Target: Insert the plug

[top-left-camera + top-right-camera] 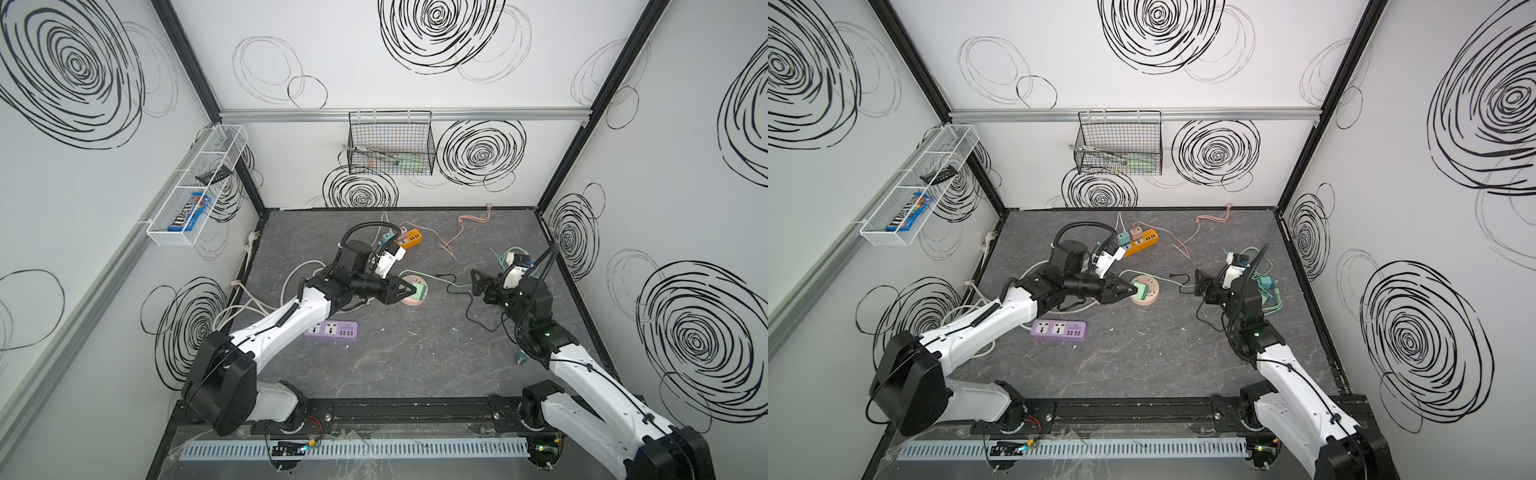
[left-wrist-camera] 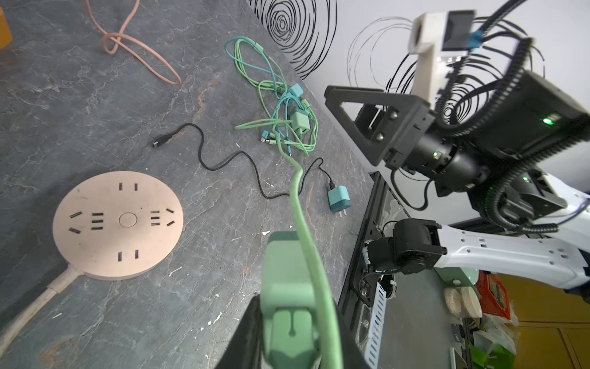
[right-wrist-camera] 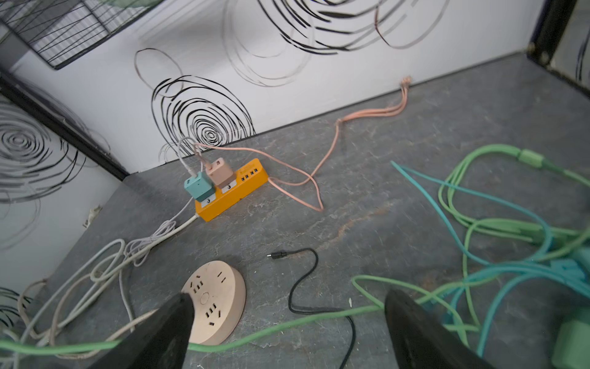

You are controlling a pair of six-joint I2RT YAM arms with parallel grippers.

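Observation:
My left gripper (image 1: 409, 289) (image 1: 1129, 289) is shut on a green plug (image 1: 419, 289) (image 1: 1139, 289). It holds the plug just above the round pinkish socket disc (image 1: 411, 302) (image 1: 1149, 297). In the left wrist view the plug (image 2: 287, 287) sits between the dark fingers (image 2: 245, 335), and its green cable (image 2: 300, 204) trails off across the table. There the disc (image 2: 118, 223) lies flat with all its slots free. My right gripper (image 1: 478, 284) (image 1: 1200, 282) (image 3: 287, 322) hovers open to the right of the disc (image 3: 217, 303), holding nothing. The green cable passes under it.
A purple power strip (image 1: 332, 331) lies near the left arm. An orange strip (image 1: 409, 240) (image 3: 236, 188) with two chargers plugged in sits at the back. A black cable (image 2: 223, 159), a teal charger (image 2: 339, 199), tangled green and teal cables (image 2: 287, 121) and a pink cable (image 1: 461, 232) lie to the right.

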